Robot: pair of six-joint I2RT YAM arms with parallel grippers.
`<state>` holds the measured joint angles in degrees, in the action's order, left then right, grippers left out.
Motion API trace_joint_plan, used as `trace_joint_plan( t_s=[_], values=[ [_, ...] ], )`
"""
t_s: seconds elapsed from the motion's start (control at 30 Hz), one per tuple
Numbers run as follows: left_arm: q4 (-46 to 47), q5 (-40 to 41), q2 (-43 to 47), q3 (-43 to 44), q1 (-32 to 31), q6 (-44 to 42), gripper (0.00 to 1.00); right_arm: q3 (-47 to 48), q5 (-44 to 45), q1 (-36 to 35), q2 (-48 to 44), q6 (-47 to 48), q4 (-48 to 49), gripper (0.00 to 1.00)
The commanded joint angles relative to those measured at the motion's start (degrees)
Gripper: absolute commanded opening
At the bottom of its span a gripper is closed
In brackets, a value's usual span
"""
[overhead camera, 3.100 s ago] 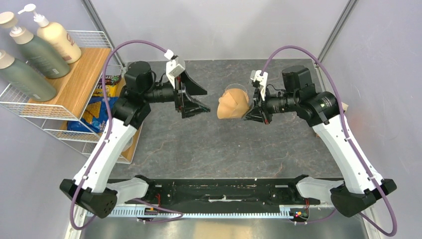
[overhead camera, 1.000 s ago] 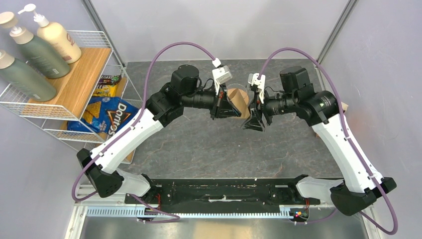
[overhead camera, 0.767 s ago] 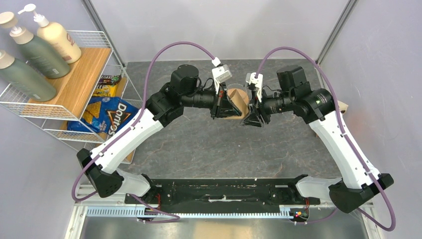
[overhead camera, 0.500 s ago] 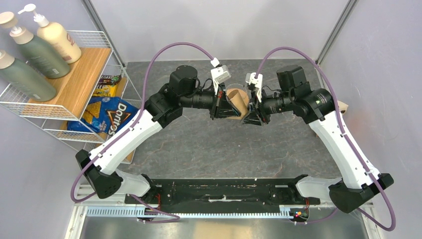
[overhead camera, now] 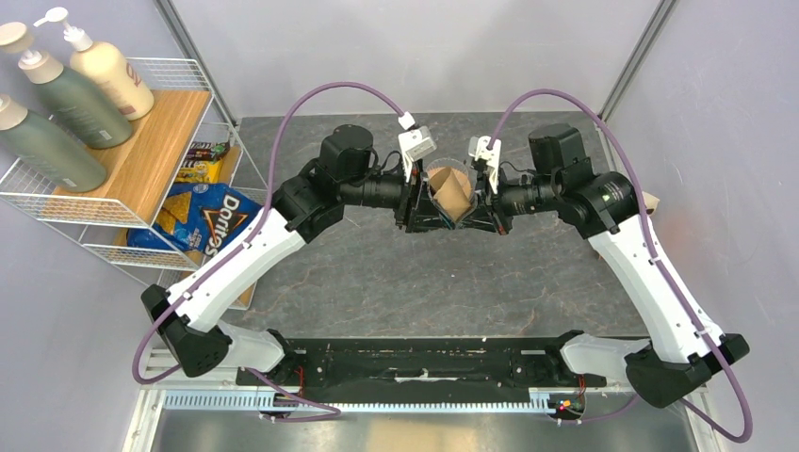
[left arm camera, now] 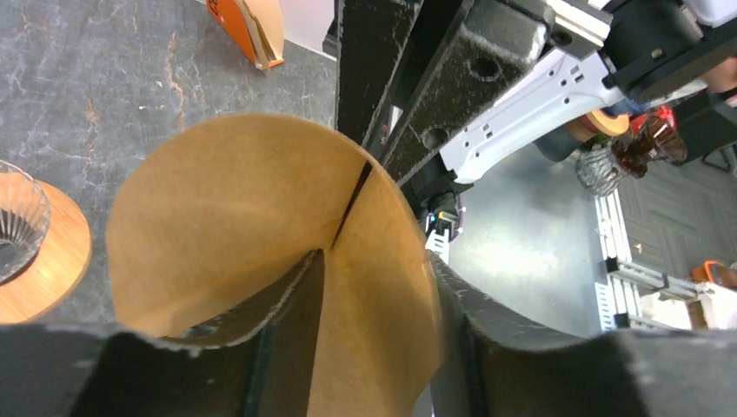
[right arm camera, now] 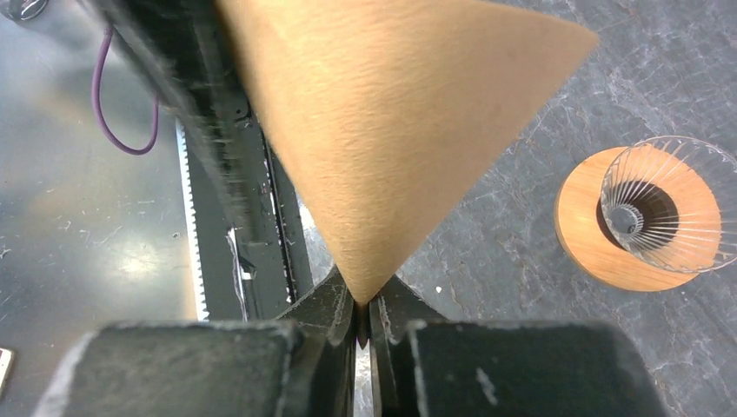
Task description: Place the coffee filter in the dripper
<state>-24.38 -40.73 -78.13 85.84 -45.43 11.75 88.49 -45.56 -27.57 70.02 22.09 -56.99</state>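
The coffee filter (overhead camera: 452,195) is a tan paper cone held in the air between my two grippers at the middle of the table. My right gripper (overhead camera: 482,205) is shut on its pointed tip, which the right wrist view shows as the filter (right arm camera: 391,130) pinched between that gripper's (right arm camera: 363,300) fingers. My left gripper (overhead camera: 420,203) stands with its jaws parted at the filter's wide end. In the left wrist view the filter (left arm camera: 235,226) has one paper wall lying loosely between the left gripper's (left arm camera: 374,261) fingers. The dripper (right arm camera: 647,217), a ribbed glass cone on a wood ring, stands on the table just behind; it also shows as the dripper (left arm camera: 48,261).
A wire rack (overhead camera: 113,217) with pump bottles and a Doritos bag (overhead camera: 203,221) stands at the left. An orange holder of brown papers (left arm camera: 252,30) sits at the table's far right. The arm bases and a black rail (overhead camera: 424,363) line the near edge.
The right gripper has closed onto the filter's tip. The left gripper's jaws, shut on the filter before, have parted. Both grippers now meet in front of the dripper.
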Motion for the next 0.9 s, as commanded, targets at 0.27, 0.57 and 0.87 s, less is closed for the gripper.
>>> trace_joint_plan(
  t_s=[0.27, 0.57, 0.87],
  values=[
    [16.30, -24.03, 8.65, -0.37, 23.39, 17.61, 0.74, -4.30, -1.37, -0.09, -6.14, 7.63, 1.62, 0.11],
    [0.21, -15.83, 3.19, 3.80, 20.13, 3.25, 0.89, -6.60, -1.38, -0.46, -8.99, 15.37, 5.84, 0.08],
    [-2.64, -11.63, 1.45, 1.71, 10.64, -1.92, 0.91, -4.99, -1.30, -1.62, -8.19, 16.78, 4.85, 0.09]
  ],
)
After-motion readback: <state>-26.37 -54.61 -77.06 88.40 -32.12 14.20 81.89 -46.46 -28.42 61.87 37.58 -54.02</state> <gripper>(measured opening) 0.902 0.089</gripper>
